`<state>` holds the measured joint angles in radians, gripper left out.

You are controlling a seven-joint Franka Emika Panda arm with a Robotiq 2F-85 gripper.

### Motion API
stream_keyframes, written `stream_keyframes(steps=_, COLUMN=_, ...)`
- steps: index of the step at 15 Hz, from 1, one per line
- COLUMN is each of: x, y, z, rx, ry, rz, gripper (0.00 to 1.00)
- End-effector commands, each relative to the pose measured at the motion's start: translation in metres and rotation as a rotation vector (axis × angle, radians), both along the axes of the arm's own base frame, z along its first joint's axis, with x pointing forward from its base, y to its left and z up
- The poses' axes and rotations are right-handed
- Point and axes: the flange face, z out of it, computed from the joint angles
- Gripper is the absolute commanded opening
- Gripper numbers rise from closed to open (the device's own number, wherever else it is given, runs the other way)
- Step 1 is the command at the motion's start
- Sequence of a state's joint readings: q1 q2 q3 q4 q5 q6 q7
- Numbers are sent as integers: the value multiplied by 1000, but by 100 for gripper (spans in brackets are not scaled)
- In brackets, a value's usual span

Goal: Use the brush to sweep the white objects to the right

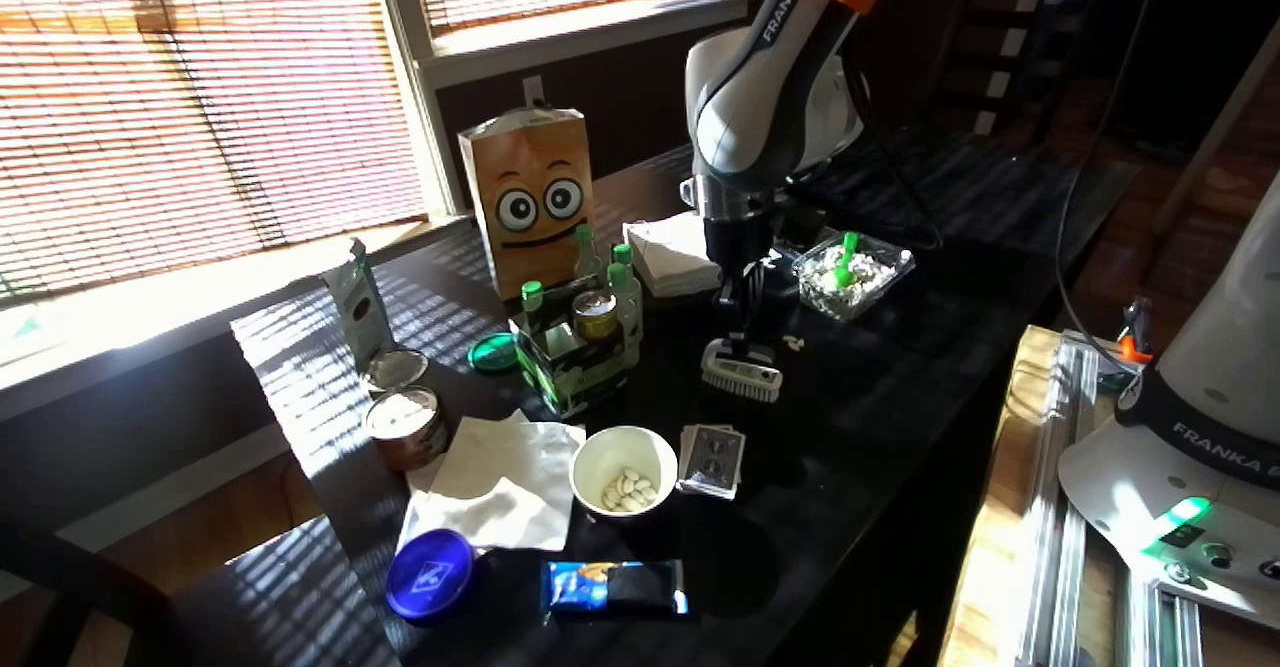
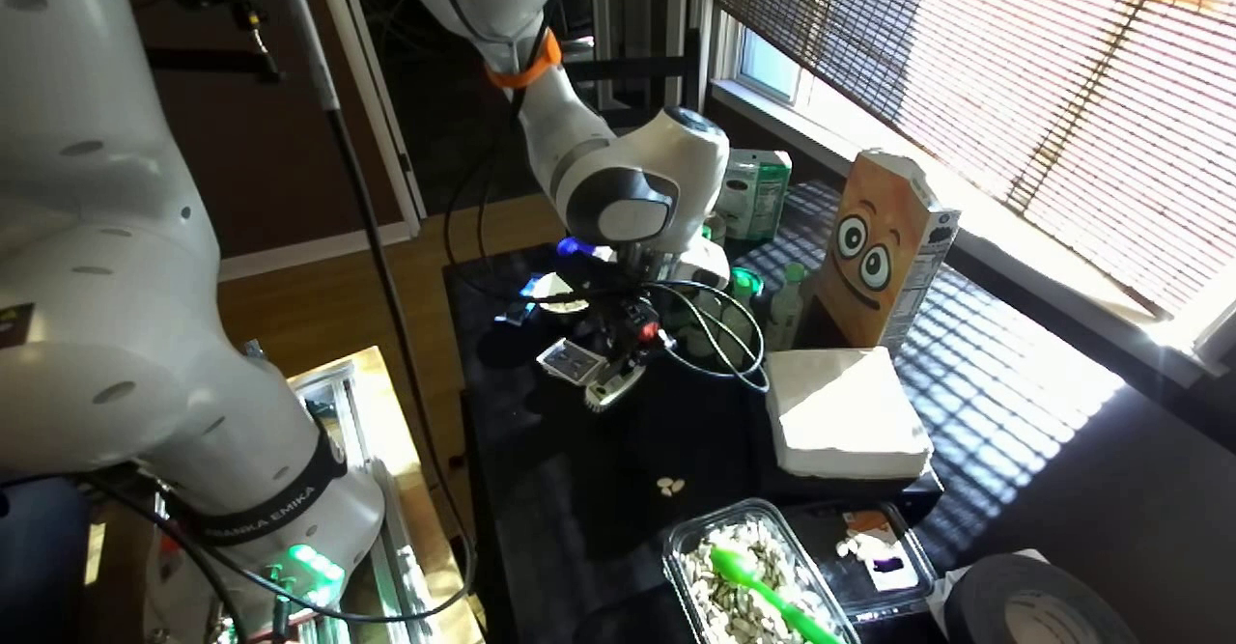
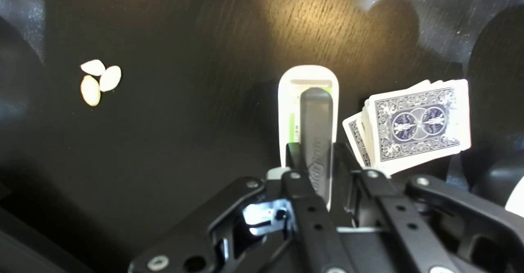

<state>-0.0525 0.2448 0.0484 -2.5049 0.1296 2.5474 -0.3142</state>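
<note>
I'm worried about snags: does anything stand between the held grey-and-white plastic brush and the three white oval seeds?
Nothing visible does: in the wrist view, dark wooden tabletop separates the brush from the seeds. The blue-and-white rectangular playing cards lie on the brush's other side.

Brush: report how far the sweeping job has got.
Done: the gripper is shut on the brush. In hand: the brush, held beside the playing cards, perhaps done sweeping. Left: apparently only letting go of the brush, as three white seeds lie clustered apart from the brush.
</note>
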Motion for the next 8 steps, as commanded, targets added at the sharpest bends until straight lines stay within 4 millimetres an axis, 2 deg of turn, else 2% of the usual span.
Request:
stream_keyframes(steps=1, x=16, y=4, z=-18, rx=-22, ry=-20, rz=-18, gripper=6)
stream_keyframes(steps=5, x=21, y=11, z=-32, rx=4, ry=-16, rz=-27, gripper=6)
stream_keyframes(steps=6, x=21, y=12, z=-33, rx=16, ry=-7, rz=-26, gripper=47)
stream_keyframes(steps=7, x=22, y=12, z=-26, rx=17, ry=-17, rz=-32, gripper=48)
stream_keyframes(steps=8, x=20, y=12, z=-19, rx=27, ry=-19, rz=-35, gripper=55)
